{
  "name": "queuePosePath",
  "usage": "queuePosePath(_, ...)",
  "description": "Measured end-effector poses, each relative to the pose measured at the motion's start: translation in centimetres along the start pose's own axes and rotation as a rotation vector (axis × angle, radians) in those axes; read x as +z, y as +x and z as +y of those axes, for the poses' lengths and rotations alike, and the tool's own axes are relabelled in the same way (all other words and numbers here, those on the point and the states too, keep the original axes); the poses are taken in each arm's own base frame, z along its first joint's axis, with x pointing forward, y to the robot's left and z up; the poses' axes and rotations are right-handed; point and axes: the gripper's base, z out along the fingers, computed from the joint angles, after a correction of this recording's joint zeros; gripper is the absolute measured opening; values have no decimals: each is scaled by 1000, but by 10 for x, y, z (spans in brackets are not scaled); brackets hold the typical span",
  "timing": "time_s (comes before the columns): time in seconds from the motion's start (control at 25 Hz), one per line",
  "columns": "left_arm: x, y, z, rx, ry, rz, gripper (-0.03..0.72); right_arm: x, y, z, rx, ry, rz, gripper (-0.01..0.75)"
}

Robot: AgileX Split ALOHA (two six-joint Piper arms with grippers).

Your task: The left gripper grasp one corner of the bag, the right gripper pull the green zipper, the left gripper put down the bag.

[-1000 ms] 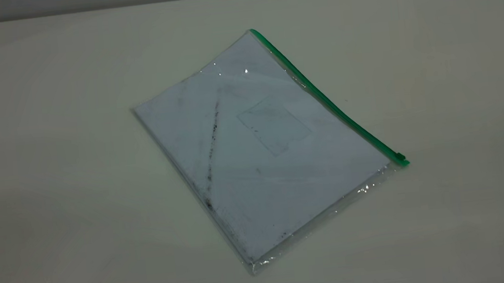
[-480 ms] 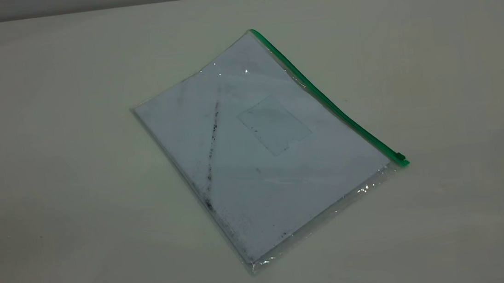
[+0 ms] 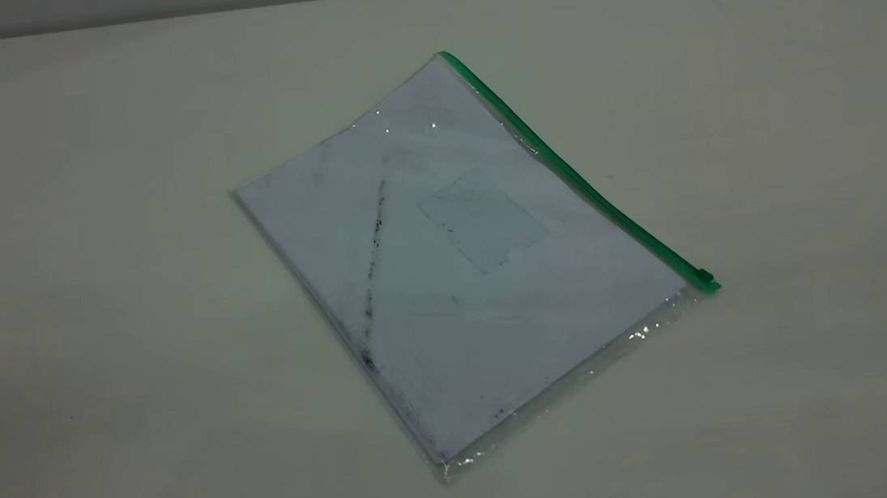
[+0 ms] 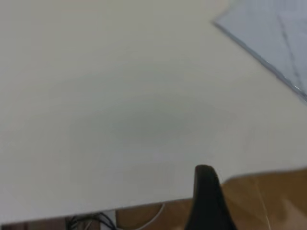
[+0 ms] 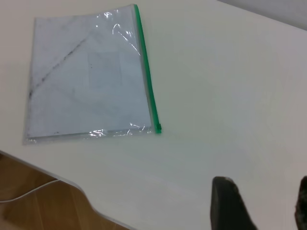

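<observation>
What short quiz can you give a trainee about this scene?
1. True or false: the bag lies flat on the table, and the left gripper is clear of it.
2. The slider sits on the zipper at: A) the end nearer the exterior camera; B) the middle; C) the farther end.
3. Fill in: the right gripper, apart from the bag, has its jaws ____.
Key: 1 true; 2 A; 3 open.

The exterior view looks steeply down at the table (image 3: pixel 92 315); both wrist views sit high near its edge, sharing the bag (image 3: pixel 455 280) at their upper frames
</observation>
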Motion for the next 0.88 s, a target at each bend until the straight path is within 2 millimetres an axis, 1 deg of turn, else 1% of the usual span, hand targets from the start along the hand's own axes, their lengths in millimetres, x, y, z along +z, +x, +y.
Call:
queuePosePath(0.2, -3, 3, -2, -89, -105, -31, 578, 0, 0, 0, 0, 0, -1, 318)
queuePosePath(0.52, -3, 3, -2, -96, -113, -31, 578, 0, 0, 0, 0, 0, -1, 242)
queuePosePath(0.88, -3, 3, -2, -96, -113, -31, 578, 0, 0, 0, 0, 0, -1, 237)
